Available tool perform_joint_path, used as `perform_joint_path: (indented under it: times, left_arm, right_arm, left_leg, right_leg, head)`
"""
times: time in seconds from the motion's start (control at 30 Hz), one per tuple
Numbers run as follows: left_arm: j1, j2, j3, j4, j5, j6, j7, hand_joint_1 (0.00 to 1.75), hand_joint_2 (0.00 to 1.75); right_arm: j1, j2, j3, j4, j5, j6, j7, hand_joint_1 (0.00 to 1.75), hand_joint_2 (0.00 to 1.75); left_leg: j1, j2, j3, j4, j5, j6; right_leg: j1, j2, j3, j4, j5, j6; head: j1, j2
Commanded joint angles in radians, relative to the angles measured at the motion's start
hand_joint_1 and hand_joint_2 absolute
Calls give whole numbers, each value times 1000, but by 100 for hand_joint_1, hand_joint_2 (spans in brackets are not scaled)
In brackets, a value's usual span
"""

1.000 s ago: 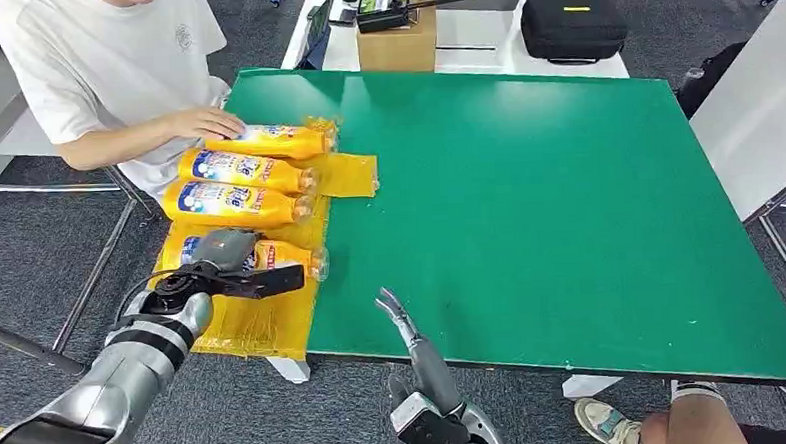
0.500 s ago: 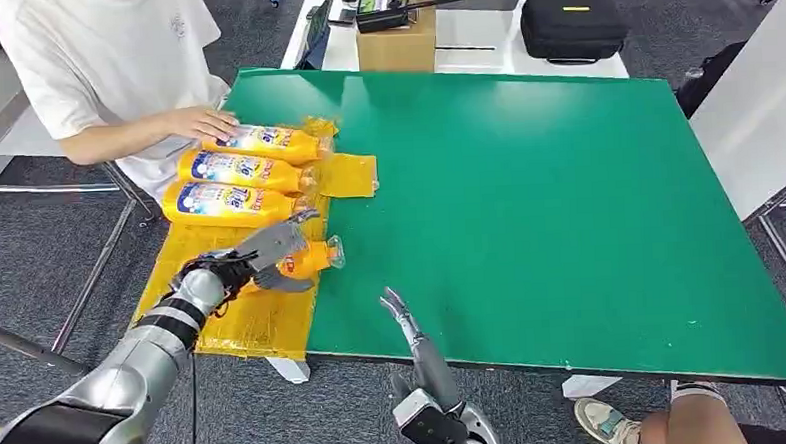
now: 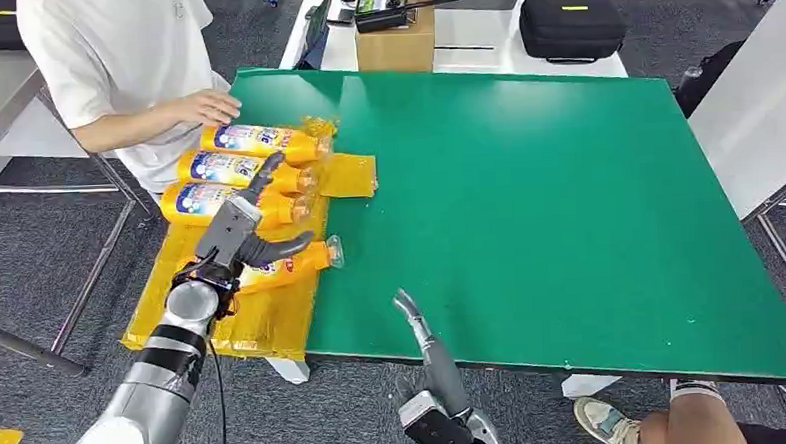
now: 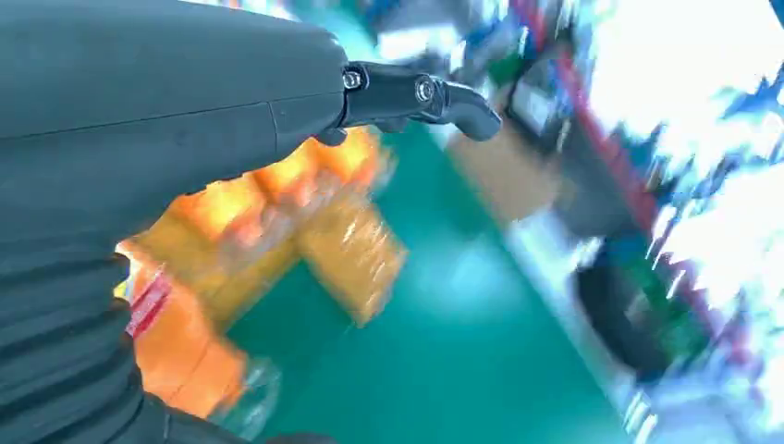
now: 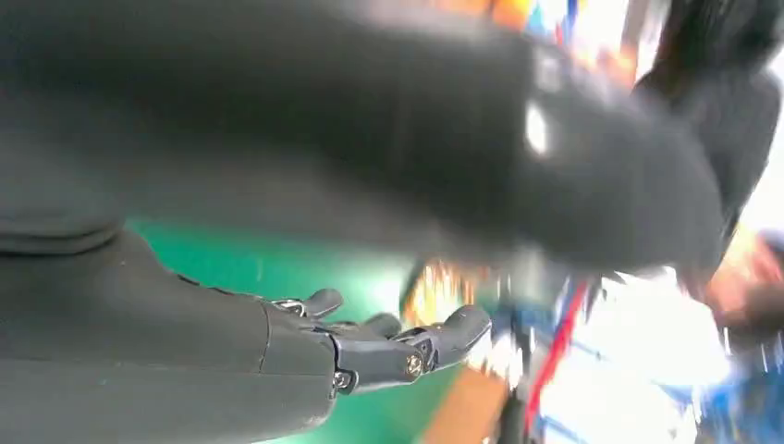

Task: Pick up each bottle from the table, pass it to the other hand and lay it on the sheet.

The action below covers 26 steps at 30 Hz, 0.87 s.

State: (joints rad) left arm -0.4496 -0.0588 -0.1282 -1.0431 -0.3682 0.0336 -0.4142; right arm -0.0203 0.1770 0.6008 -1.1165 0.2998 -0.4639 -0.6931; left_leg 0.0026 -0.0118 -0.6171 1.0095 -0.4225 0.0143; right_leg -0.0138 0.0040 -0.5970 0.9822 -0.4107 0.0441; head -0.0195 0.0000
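Four yellow bottles lie on the yellow sheet at the green table's left edge. The nearest bottle rests tilted, its clear cap over the green. My left hand is well above it, fingers spread, holding nothing; the left wrist view shows the hand over that blurred bottle. Three more bottles lie side by side beyond. My right hand stands open at the table's front edge, and its fingers show empty in the right wrist view.
A person in a white shirt sits at the far left, one hand at the farthest bottle. A cardboard box and a black case stand behind the table. Another person's shoe is at the front right.
My left hand rose from the nearest bottle with its fingers spread. The right hand sank slightly at the front edge.
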Motion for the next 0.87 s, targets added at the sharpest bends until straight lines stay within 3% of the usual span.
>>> perform_joint_path:
  times: [0.03,0.13,0.2,0.4,0.43,0.57,0.67,0.83,0.87]
  left_arm:
    - [492,-181,-167,-558,278,131,-70,0,175]
    - [598,-137,-254,-582,476,107,-122,0,175]
    - [611,-116,-291,-539,529,59,-147,0,175]
    - [524,-159,-283,-361,680,2,-137,0,175]
    - [524,-159,-283,-361,680,2,-137,0,175]
    - [471,-169,-278,-284,608,82,-176,0,175]
    - [462,-179,-249,-244,584,106,-203,0,175]
    - [462,-179,-249,-244,584,106,-203,0,175]
    - [467,-182,-240,-246,584,107,-203,0,175]
  right_arm:
    - [208,71,-232,-649,184,-234,-5,0,175]
    - [263,152,-363,-743,267,-234,-5,0,175]
    - [250,93,-352,-711,123,-234,-5,0,175]
    - [208,118,-391,-600,48,-234,-5,0,175]
    - [208,118,-391,-600,48,-234,-5,0,175]
    - [185,113,-387,-452,11,-234,-5,0,175]
    - [188,143,-454,-440,86,-234,-5,0,175]
    - [188,143,-454,-440,86,-234,-5,0,175]
    - [192,156,-478,-437,80,-234,-5,0,0]
  left_leg:
    - [-2,0,4,0,-3,1]
    - [-2,4,6,1,-7,0]
    - [-2,3,7,-1,-9,1]
    - [-2,-2,3,-1,-8,2]
    - [-1,-3,8,-1,-9,1]
    - [-1,1,9,-2,-9,1]
    - [0,1,12,-4,-8,1]
    - [0,1,9,-2,-8,2]
    - [0,1,8,-2,-7,3]
  right_leg:
    - [-1,-1,3,0,-4,0]
    - [-2,1,4,1,-6,0]
    - [-2,1,6,-1,-6,-1]
    - [-1,-3,3,-3,-6,0]
    - [0,-5,9,-3,-8,-1]
    - [0,-1,9,-4,-5,-2]
    - [1,-2,12,-6,-6,-2]
    - [1,-1,10,-4,-6,-1]
    - [1,-1,9,-3,-6,-1]
  head:
    - [0,0]
    - [0,0]
    - [0,0]
    - [0,0]
    - [1,0]
    - [0,0]
    - [0,0]
    - [0,0]
    - [0,0]
